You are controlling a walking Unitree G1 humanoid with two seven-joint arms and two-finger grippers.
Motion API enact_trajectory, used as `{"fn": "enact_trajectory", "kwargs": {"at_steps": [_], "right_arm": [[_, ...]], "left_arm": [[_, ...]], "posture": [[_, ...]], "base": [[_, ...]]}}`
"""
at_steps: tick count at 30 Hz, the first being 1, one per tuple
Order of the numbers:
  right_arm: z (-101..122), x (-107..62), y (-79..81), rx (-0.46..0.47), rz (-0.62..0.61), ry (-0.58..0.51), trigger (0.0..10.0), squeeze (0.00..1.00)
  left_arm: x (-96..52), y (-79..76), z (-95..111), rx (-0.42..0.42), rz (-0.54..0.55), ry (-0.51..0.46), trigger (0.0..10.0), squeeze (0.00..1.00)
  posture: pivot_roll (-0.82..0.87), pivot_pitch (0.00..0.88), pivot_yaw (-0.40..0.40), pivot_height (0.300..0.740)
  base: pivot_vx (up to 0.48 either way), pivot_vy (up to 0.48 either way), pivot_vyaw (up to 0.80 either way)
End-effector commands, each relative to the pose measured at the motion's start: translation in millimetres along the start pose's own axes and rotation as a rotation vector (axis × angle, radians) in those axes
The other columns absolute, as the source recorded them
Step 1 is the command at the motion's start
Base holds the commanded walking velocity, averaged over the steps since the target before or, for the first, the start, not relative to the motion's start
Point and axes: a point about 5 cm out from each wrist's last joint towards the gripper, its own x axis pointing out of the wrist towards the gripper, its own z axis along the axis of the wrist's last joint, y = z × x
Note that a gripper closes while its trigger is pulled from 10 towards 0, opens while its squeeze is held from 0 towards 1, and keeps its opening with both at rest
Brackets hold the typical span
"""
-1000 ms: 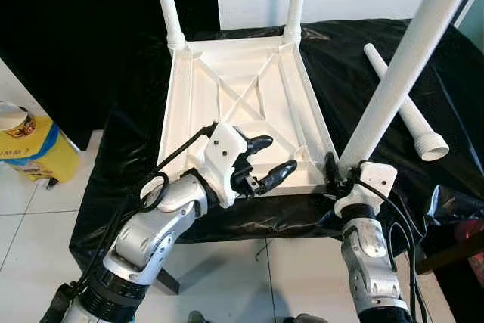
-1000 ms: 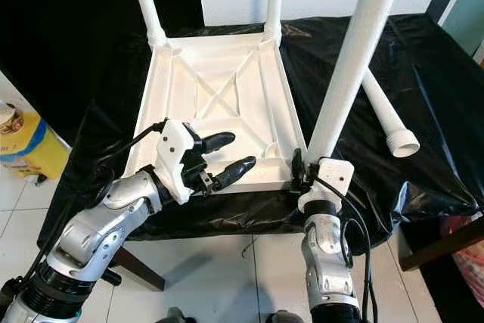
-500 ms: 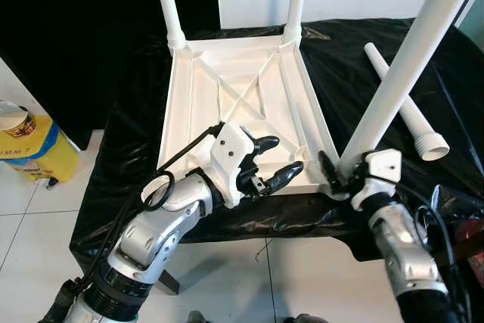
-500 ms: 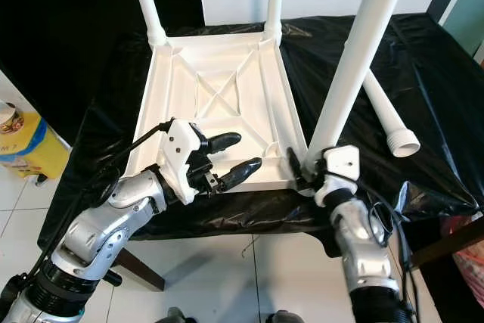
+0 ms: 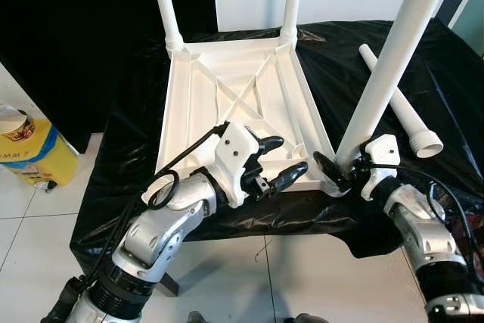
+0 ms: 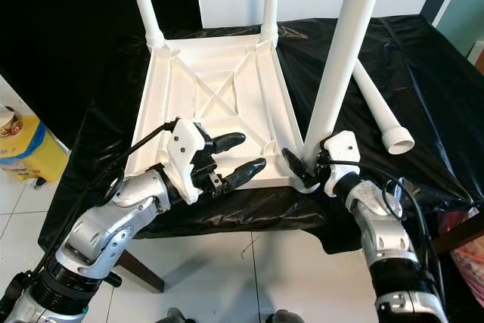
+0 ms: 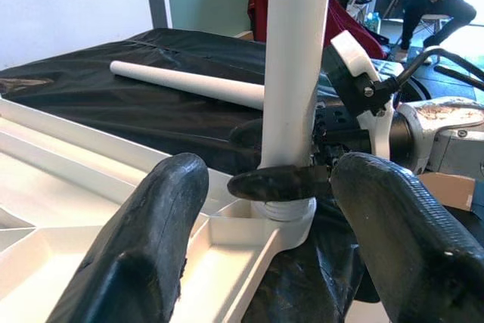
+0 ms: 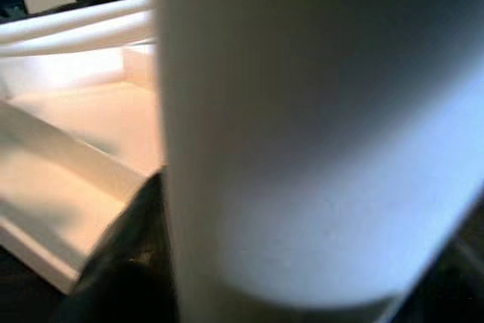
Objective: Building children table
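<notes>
The right gripper [image 5: 333,173], fingers clamped on the leg [image 5: 386,73], has swung toward 3 o'clock, seemingly screwing it in; left gripper [image 5: 283,160] fingers apart

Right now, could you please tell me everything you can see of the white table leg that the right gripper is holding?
The table leg is a long, smooth white tube, plastic by its look. It stands nearly upright, leaning slightly, its top out of frame. Its ribbed lower end sits in the near right corner socket of the upturned white tabletop. The right gripper clasps it just above the socket, one black finger across its front. The left gripper hangs open beside it, not touching.
</notes>
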Motion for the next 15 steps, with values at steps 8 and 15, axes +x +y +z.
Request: {"fn": "enact_trajectory", "kwargs": {"at_steps": [8, 15], "right_arm": [[-15.2, -7.2, -0.5, 0.047, 0.043, 0.057, 0.0, 0.00], [-27.8, -12.0, 4.2, 0.122, 0.016, 0.086, 10.0, 0.00]], "left_arm": [[-1.1, -4.6, 0.3, 0.009, -0.080, 0.003, 10.0, 0.00], [-1.8, -4.2, 0.7, 0.009, -0.080, 0.003, 10.0, 0.00]], "posture": [[-0.03, 0.077, 0.019, 0.740], [-0.03, 0.076, 0.023, 0.740]], "base": [[0.000, 0.000, 0.00], [0.000, 0.000, 0.00]]}}
